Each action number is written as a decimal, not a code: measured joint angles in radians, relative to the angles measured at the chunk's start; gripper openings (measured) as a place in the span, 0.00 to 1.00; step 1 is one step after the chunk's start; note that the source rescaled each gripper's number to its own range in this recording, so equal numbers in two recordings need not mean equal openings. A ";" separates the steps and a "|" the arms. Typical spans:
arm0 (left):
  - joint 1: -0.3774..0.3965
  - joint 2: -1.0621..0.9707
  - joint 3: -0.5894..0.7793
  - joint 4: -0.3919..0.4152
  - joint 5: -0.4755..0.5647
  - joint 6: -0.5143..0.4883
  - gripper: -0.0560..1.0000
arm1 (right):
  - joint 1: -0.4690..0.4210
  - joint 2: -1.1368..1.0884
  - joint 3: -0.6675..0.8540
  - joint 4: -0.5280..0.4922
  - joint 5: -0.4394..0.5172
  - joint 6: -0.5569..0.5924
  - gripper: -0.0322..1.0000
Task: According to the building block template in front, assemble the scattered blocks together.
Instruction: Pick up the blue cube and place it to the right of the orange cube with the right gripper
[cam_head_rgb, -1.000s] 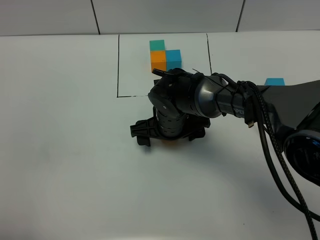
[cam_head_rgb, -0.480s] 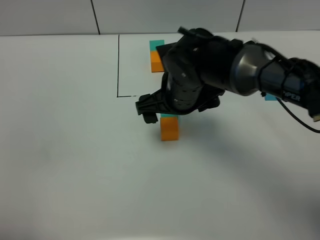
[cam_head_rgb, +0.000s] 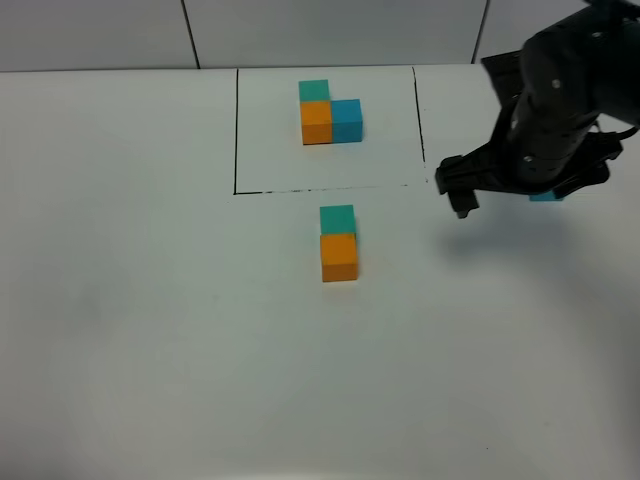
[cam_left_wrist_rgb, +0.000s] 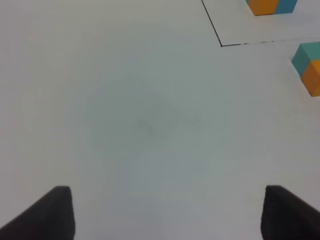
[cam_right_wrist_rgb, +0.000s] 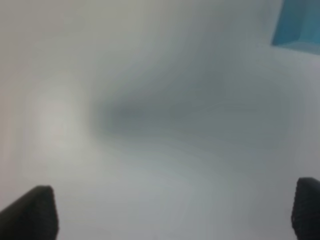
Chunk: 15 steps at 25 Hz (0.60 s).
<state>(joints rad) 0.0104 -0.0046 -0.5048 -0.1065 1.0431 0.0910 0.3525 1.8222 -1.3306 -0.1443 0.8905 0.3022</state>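
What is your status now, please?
Left gripper open, empty. Right gripper open, near blue cube. Teal cube and orange cube touching; blue apart. No obstacle seen.

The right arm (cam_head_rgb: 565, 90) reaches in from the right, wrist bent downward. The right gripper (cam_right_wrist_rgb: 170, 212) holds nothing, jaws spread wide. The left gripper (cam_left_wrist_rgb: 170, 215) is likewise wide and empty.
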 joint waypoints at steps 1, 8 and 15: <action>0.000 0.000 0.000 0.000 0.000 0.000 0.70 | -0.035 0.000 0.003 0.019 -0.023 -0.033 0.94; 0.000 0.000 0.000 0.000 0.000 0.000 0.70 | -0.230 0.018 0.004 0.257 -0.156 -0.361 0.93; 0.000 0.000 0.000 0.000 0.000 0.000 0.70 | -0.341 0.136 0.004 0.387 -0.230 -0.495 0.92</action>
<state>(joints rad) 0.0104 -0.0046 -0.5048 -0.1065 1.0431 0.0910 0.0118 1.9578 -1.3266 0.2430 0.6603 -0.1929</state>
